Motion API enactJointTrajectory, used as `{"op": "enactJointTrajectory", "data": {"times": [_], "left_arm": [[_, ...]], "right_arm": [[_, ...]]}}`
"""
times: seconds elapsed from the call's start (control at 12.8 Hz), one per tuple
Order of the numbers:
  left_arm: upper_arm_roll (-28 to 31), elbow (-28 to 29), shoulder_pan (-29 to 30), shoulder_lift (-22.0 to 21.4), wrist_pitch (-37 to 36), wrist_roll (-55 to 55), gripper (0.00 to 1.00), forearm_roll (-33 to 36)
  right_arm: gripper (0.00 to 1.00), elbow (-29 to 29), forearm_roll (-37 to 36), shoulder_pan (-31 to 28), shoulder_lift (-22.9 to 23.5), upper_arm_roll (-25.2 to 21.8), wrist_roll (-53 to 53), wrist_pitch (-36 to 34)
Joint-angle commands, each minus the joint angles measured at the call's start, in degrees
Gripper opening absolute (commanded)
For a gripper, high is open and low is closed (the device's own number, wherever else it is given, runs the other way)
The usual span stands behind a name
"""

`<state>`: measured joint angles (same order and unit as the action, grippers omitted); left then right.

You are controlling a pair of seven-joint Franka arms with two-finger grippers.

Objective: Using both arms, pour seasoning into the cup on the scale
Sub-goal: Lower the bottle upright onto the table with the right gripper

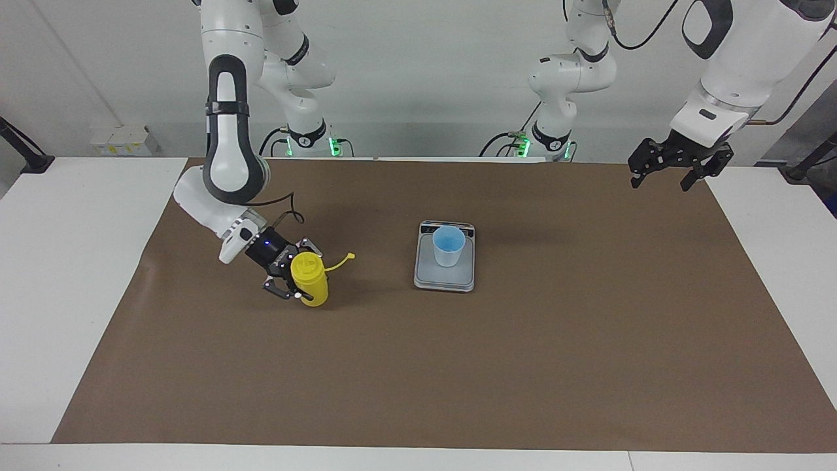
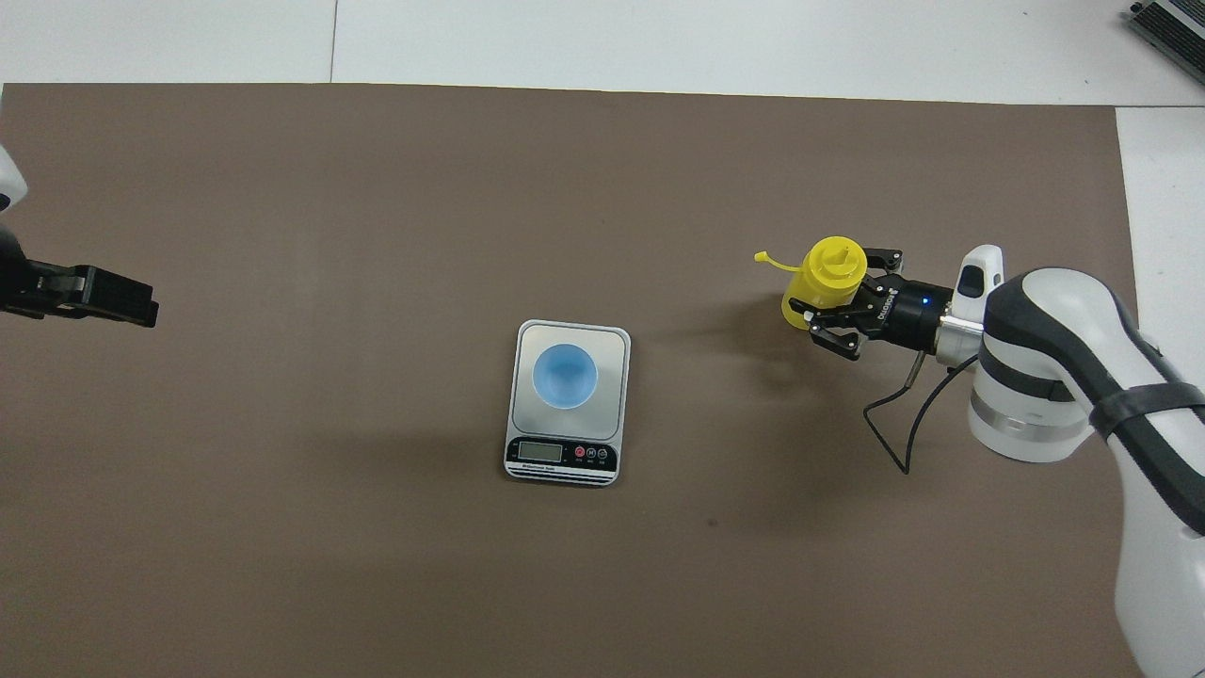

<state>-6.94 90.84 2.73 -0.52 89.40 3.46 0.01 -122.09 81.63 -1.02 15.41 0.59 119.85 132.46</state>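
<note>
Right hand (image 1: 292, 278) clamps seasoning (image 1: 310, 279), upright, toward the right arm's end from the scale (image 1: 444, 278); cup (image 1: 448, 245) on scale. Left hand (image 1: 680, 163) waits open, empty.

A white bench (image 1: 78, 275) fills the room's middle, most of its top covered by a large brown paper sheet (image 1: 556, 366) with straight edges. At the robots' end stands a plain pale wall (image 1: 418, 78), evenly lit. A small white box with yellow labels (image 1: 121, 140) sits by the wall near the bench's corner. Green indicator lights (image 1: 335, 142) glow at the wall's foot.
</note>
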Motion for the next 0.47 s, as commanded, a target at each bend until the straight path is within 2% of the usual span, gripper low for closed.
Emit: {"op": "enactJointTrajectory", "data": {"times": [0.0,0.08,0.39], "left_arm": [[-0.35,1.45,0.61,-1.15,0.51,-0.48,1.0,0.43],[-0.26,1.45,0.61,-1.15,0.51,-0.48,1.0,0.43],[-0.35,1.45,0.61,-1.24,0.51,-0.39,1.0,0.43]], "right_arm": [[0.55,0.27,1.95,-1.7,-0.03,0.55,2.14,-2.03],[1.0,0.18,1.95,-1.7,-0.12,0.47,2.14,-2.03],[1.0,0.18,1.6,-2.4,-0.55,0.38,2.23,-2.38]]}}
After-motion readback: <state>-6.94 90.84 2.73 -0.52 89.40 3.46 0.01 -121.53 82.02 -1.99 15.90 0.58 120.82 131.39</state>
